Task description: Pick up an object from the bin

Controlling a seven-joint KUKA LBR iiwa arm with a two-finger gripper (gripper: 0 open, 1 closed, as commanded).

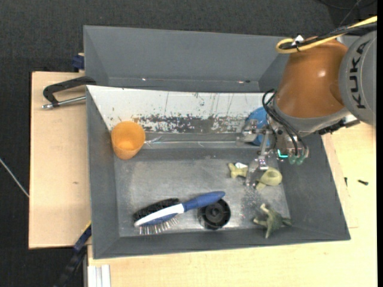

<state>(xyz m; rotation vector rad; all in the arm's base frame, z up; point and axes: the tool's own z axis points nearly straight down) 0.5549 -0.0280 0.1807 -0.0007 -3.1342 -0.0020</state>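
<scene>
1. My gripper [255, 182] hangs low over the floor of the bin [179, 58], in the bin's 4 o'clock part, taking the far wall as 12. Whether I stand wide or narrow I cannot tell from here, and I see nothing held.
2. Nearest to me is a pale yellow ring [272, 177]. It lies flat at my 3 o'clock, just beside my tip, perhaps touching it.
3. A small pale yellow lump [237, 170] sits at my 10 o'clock, near but apart.
4. The next move turns on this: I am between the two, and the ring is the nearer. As I judge it, a small shift toward 3 o'clock would put me across its rim. Being round, it has no long axis to line up with.
5. An olive toy figure [271, 220] lies at my 5 o'clock, farther off, by the near wall.
6. Well apart at my 8 o'clock lies a brush [179, 209] with a blue and white handle, its length running roughly 8 to 2, and a black round piece [214, 214] touches it.
7. An orange cup [127, 139] stands far off at the bin's 10 o'clock.
</scene>
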